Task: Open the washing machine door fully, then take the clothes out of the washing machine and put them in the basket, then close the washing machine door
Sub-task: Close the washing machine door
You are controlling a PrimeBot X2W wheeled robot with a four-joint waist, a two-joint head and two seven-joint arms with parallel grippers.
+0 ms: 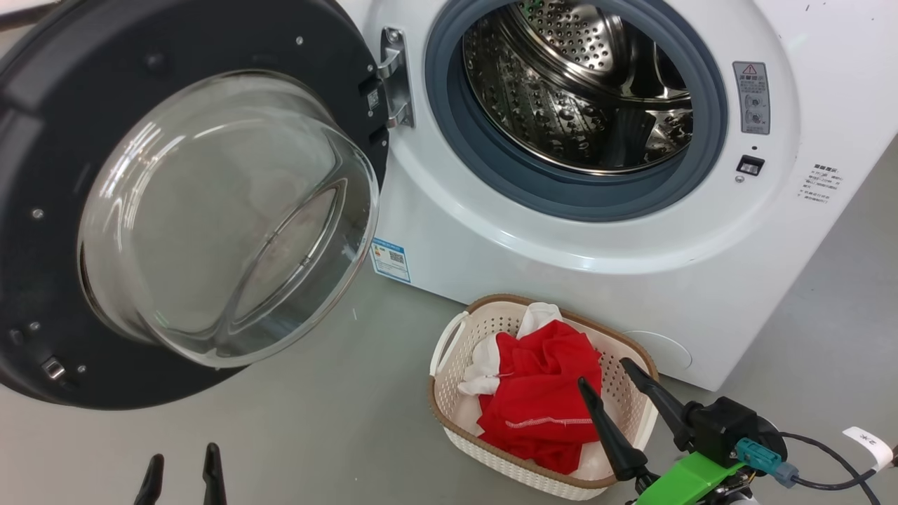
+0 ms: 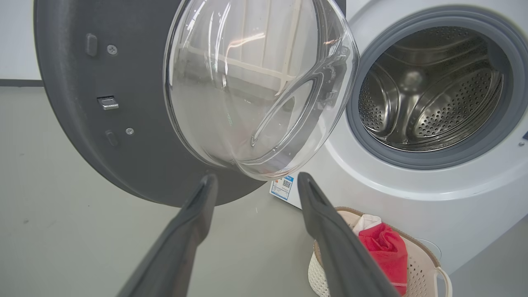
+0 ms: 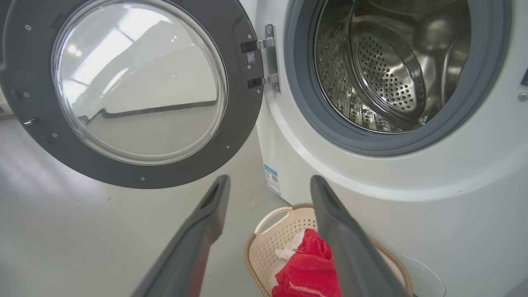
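The red clothes (image 1: 540, 393) lie in the basket (image 1: 449, 337), bottom middle. The left gripper (image 1: 183, 452) and right gripper (image 1: 602, 370) stand wide, holding nothing. It seems best to push the door (image 1: 42, 210), upper left, slowly shut.

Smooth grey floor (image 1: 316, 435) at seven o'clock. Left wrist view: pale wall (image 2: 16, 37) above dark skirting (image 2: 20, 82) at ten o'clock.

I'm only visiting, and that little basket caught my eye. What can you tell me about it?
The basket is small, cream-white and seemingly plastic: a rounded rectangle with perforated walls, a brown woven-look rim and looped side handles. It stands upright on the grey floor, close before the white front of the washer. Red and white clothes fill most of it, crumpled in a heap.
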